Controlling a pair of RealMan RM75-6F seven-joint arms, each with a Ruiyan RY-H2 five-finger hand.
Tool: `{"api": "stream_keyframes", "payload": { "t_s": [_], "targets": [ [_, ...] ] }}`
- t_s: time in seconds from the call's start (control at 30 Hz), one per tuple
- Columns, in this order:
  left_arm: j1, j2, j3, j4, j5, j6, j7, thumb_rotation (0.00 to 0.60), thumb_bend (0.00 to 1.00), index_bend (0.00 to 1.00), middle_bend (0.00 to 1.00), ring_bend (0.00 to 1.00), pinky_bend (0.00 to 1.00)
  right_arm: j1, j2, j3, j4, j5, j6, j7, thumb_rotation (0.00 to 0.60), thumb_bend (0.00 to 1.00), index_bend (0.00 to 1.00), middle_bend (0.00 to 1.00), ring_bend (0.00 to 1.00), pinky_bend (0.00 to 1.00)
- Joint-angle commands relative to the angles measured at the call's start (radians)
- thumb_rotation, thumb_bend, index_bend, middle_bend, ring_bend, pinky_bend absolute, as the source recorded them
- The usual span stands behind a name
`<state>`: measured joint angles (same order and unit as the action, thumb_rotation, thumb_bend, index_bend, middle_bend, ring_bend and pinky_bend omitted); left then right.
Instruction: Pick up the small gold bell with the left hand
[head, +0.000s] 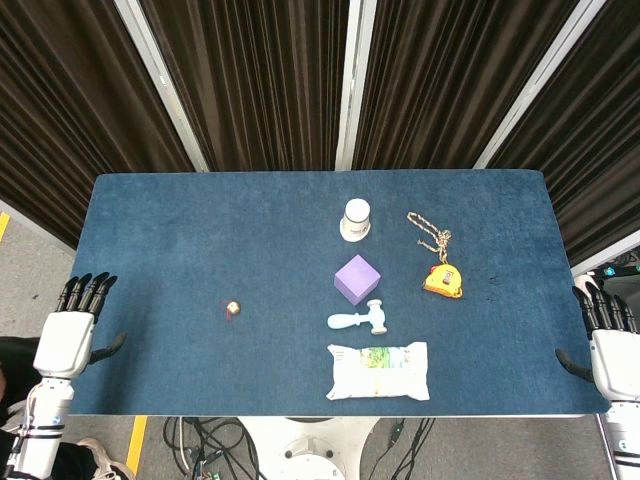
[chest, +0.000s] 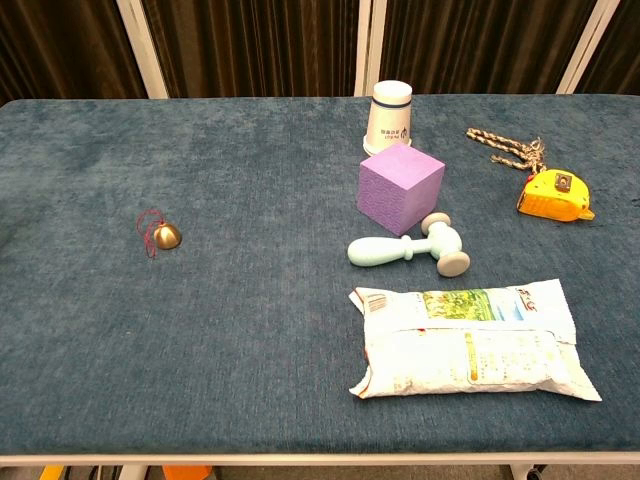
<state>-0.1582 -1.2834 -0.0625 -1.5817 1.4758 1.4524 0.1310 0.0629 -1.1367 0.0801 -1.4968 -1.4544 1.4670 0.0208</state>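
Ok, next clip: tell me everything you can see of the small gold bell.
The small gold bell is a tiny rounded, dome-like piece with a shiny, metallic look. A thin dark red cord loops out from it and lies flat on the blue table cover. The bell rests alone on the left part of the table, well apart from the purple cube and the other items. Nothing but the cloth touches it; the left hand sits off the table's near-left edge, holding nothing.

Small gold bell (chest: 166, 236) sits alone left on the blue-carpeted table (chest: 250, 330). To its right: white paper cup (chest: 388, 117) at back, purple foam cube (chest: 400, 187), pale toy hammer (chest: 409, 248), then white snack bag (chest: 470, 340) in front. Yellow tape measure (chest: 556, 195) far right.
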Motion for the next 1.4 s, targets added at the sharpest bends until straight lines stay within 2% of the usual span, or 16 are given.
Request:
{"api": "stream_keyframes", "payload": {
  "t_s": [0.03, 0.33, 0.63, 0.97, 1.17, 1.4],
  "targets": [
    [-0.001, 0.001, 0.000, -0.001, -0.002, -0.003, 0.002, 0.600, 0.22, 0.08, 0.06, 0.00, 0.00, -0.002, 0.002, 0.000, -0.002, 0.001, 0.002, 0.000, 0.600, 0.10, 0.00, 0.00, 0.00, 0.00],
    [-0.012, 0.005, -0.007, -0.007, -0.005, -0.013, 0.008, 0.600, 0.22, 0.08, 0.06, 0.00, 0.00, -0.001, -0.002, 0.002, -0.001, 0.005, -0.002, -0.001, 0.600, 0.10, 0.00, 0.00, 0.00, 0.00],
    [-0.106, -0.015, -0.014, -0.032, 0.044, -0.119, 0.008, 0.600, 0.22, 0.08, 0.06, 0.00, 0.00, -0.008, 0.015, 0.004, 0.002, 0.008, 0.008, 0.004, 0.600, 0.10, 0.00, 0.00, 0.00, 0.00],
    [-0.264, -0.140, -0.053, 0.044, -0.019, -0.343, -0.060, 0.600, 0.22, 0.09, 0.06, 0.00, 0.00, -0.007, 0.026, 0.016, 0.010, 0.022, 0.003, 0.034, 0.600, 0.10, 0.00, 0.00, 0.00, 0.00],
    [-0.318, -0.215, -0.061, 0.099, -0.048, -0.401, -0.056, 0.600, 0.22, 0.09, 0.06, 0.00, 0.00, -0.003, 0.037, 0.019, 0.000, 0.016, 0.005, 0.033, 0.600, 0.10, 0.00, 0.00, 0.00, 0.00],
    [-0.350, -0.242, -0.058, 0.114, -0.080, -0.438, -0.029, 0.600, 0.22, 0.09, 0.06, 0.00, 0.00, 0.001, 0.034, 0.019, 0.002, 0.021, -0.005, 0.037, 0.600, 0.10, 0.00, 0.00, 0.00, 0.00]
  ]
}}
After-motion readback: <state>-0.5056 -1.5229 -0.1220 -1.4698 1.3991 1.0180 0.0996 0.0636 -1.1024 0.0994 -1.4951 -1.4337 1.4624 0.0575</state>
